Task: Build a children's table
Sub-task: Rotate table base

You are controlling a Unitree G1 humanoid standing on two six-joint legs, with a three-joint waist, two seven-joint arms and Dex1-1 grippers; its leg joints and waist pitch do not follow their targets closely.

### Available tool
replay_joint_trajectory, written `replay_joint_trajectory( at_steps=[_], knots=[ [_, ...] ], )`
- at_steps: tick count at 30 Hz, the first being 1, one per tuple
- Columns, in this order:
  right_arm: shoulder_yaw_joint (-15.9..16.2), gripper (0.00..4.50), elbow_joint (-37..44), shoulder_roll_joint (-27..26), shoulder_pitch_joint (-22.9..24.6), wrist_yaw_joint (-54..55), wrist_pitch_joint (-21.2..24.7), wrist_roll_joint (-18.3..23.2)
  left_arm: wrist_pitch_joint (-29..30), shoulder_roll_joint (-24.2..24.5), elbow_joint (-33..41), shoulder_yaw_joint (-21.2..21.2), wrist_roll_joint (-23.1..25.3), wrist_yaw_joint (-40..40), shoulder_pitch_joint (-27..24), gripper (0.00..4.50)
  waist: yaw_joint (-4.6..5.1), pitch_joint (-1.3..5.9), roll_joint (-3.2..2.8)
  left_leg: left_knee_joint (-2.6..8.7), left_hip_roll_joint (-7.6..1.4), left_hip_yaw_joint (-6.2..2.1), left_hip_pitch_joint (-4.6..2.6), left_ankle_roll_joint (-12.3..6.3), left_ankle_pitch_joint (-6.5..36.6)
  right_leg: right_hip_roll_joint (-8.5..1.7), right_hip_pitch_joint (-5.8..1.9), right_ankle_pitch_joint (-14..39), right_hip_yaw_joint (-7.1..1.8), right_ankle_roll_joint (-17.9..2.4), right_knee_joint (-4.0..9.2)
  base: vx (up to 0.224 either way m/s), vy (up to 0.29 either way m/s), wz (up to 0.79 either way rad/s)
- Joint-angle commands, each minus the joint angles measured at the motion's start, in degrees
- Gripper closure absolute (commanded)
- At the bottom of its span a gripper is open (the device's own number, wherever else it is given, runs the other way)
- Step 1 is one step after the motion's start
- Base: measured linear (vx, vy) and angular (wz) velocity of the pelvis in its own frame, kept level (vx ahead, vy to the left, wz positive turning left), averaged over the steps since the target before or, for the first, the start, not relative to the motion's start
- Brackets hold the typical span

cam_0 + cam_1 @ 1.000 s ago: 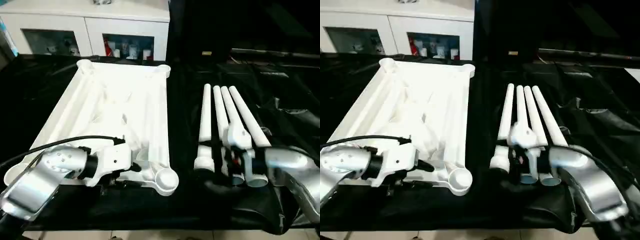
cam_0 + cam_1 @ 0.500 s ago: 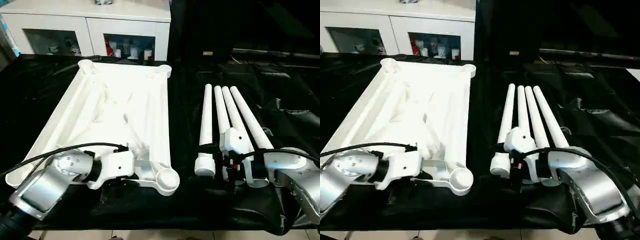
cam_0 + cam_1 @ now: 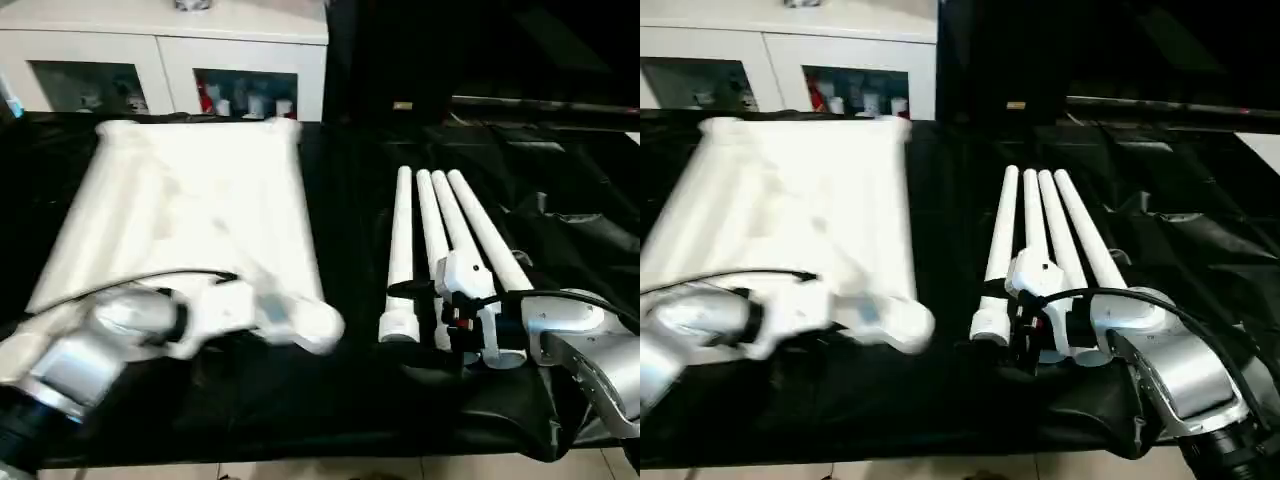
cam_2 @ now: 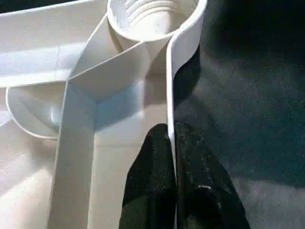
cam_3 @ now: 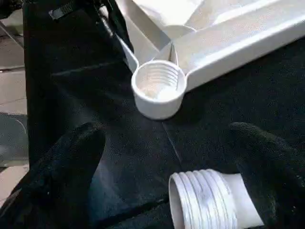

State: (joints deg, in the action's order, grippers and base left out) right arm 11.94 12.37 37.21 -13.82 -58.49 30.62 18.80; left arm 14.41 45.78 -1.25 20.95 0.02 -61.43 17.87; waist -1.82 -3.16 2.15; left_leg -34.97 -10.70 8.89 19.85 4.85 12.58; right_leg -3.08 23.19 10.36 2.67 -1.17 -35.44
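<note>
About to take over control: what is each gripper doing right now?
Left gripper: shut on the table top's rim wall.
Right gripper: open, holding nothing, a leg's threaded end between its fingers.

Left gripper (image 4: 172, 157): fingers pinched together on the thin side wall of the table top (image 3: 190, 215), near its corner socket (image 4: 152, 19). Right gripper (image 5: 167, 157): fingers spread wide, straddling the threaded end of a leg (image 5: 205, 202), without contact.

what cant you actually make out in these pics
- Table top: its ribs are smeared by blur in both eye views.
- Legs: the near ends of three sit behind the right gripper.
- Cabinet: the items behind the glass are too small to identify.
- Leg's length: cut off by the right wrist view's edge.
</note>
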Motion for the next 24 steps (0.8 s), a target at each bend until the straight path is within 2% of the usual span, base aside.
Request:
replay_joint_trajectory(
  at_steps=[1, 6, 11, 12, 14, 15, 18, 21, 22, 24],
  knots=[
    [0.7, 0.0, -1.0, -0.1, -1.4, 0.1, -0.9, -0.7, -0.5, 1.8, -2.2, -1.8, 3.1, 3.1, -0.5, 4.47, -0.46, 3.39, -0.35, 4.23, -1.94, -0.27, 0.33, -1.81, 7.4, -3.97, -2.95, 14.5, -2.58, -10.0, 4.03, 0.0, 0.0, 0.0],
    [0.6, 0.0, -1.7, -0.3, -1.8, 0.1, -1.3, -0.9, -1.8, 2.3, -3.4, -2.1, 3.3, 3.3, -0.7, 4.47, -0.56, 3.36, -0.07, 4.28, -1.99, -0.22, 0.34, -1.62, 7.7, -4.1, -3.06, 14.3, -2.64, -10.3, 3.99, 0.0, 0.0, 0.0],
    [0.4, 0.0, -2.2, -0.3, -1.9, 0.0, -1.7, -1.2, -2.3, 2.2, -3.5, -2.2, 3.5, 3.1, -0.8, 4.47, -0.63, 3.34, -0.24, 4.28, -1.97, -0.21, 0.3, -1.45, 7.8, -4.16, -3.04, 14.7, -2.71, -10.2, 3.98, 0.0, 0.0, 0.0],
    [0.3, 0.0, -2.3, -0.4, -2.0, 0.1, -1.8, -1.3, -2.0, 2.2, -3.0, -2.1, 3.4, 2.9, -0.9, 4.2, -0.59, 3.32, -0.16, 4.3, -1.97, -0.22, 0.34, -1.45, 7.8, -4.14, -3.06, 14.8, -2.7, -10.1, 3.99, 0.0, 0.0, 0.0],
    [0.2, 0.0, -2.4, -0.5, -2.1, 0.2, -1.9, -1.2, -1.6, 2.2, -2.4, -2.2, 2.8, 2.6, -1.0, 4.04, -0.6, 3.35, -0.14, 4.28, -1.97, -0.23, 0.35, -1.41, 7.8, -4.16, -3.09, 15.0, -2.69, -10.1, 3.97, 0.0, 0.0, 0.0],
    [-0.8, 0.0, -2.3, -1.0, -2.3, 0.7, -2.1, -0.6, 0.9, 1.9, -0.4, -3.2, -0.3, 0.7, -1.3, 4.04, -0.55, 3.39, -0.29, 4.27, -2.01, -0.21, 0.33, -1.18, 7.6, -4.2, -3.11, 14.4, -2.72, -10.3, 3.83, 0.0, 0.0, 0.0],
    [-3.0, 0.0, -2.0, -2.5, -2.6, 2.3, -1.3, 1.2, 2.9, 2.5, 1.9, -4.1, -2.5, -1.0, -1.4, 3.78, -0.6, 3.42, -0.32, 4.22, -1.94, -0.19, 0.27, -1.33, 7.3, -4.12, -3.0, 13.6, -2.68, -10.8, 3.79, 0.0, 0.0, 0.0],
    [-6.2, 0.0, -1.7, -4.7, -3.6, 6.5, 1.4, 2.6, 4.7, 2.9, 4.5, -6.7, -5.5, -1.7, -0.6, 3.64, -0.78, 3.36, -0.56, 4.31, -1.97, -0.11, 0.05, -1.0, 7.3, -3.92, -2.81, 13.3, -2.63, -11.3, 3.76, 0.0, 0.0, 0.0],
    [-7.0, 0.0, -1.6, -5.1, -4.0, 8.6, 3.7, 2.5, 5.4, 2.8, 5.2, -7.7, -6.7, -1.9, 0.1, 3.33, -0.77, 3.3, -0.47, 4.38, -1.89, -0.08, -0.01, -0.55, 7.3, -3.82, -2.85, 13.2, -2.63, -11.4, 3.67, 0.0, 0.0, 0.0],
    [-8.3, 0.0, -1.6, -5.7, -5.2, 11.3, 8.3, 3.1, 6.8, 2.7, 6.5, -9.3, -8.6, -2.3, 1.3, 3.22, -1.13, 3.3, -0.69, 4.33, -1.86, 0.04, -0.3, -0.09, 8.0, -3.76, -2.65, 13.7, -2.65, -11.2, 3.76, 0.0, 0.0, 0.0]
  ],
)
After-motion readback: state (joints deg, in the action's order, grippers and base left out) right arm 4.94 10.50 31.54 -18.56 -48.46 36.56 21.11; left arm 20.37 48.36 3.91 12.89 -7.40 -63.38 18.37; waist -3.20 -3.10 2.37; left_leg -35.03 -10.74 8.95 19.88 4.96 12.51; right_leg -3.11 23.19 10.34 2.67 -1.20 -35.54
